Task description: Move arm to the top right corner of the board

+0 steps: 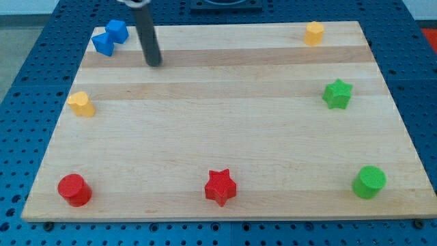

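Observation:
My tip (155, 63) rests on the wooden board (225, 109) near its top left, just right of two touching blue blocks (109, 37). A yellow hexagonal block (313, 33) stands near the board's top right corner, far to the tip's right. A green star block (336, 93) lies below it by the right edge. The rod comes down from the view's top edge.
A yellow block (81, 104) sits at the left edge. A red cylinder (74, 189) is at the bottom left, a red star (220, 186) at the bottom middle, a green cylinder (369, 182) at the bottom right. Blue pegboard (27, 82) surrounds the board.

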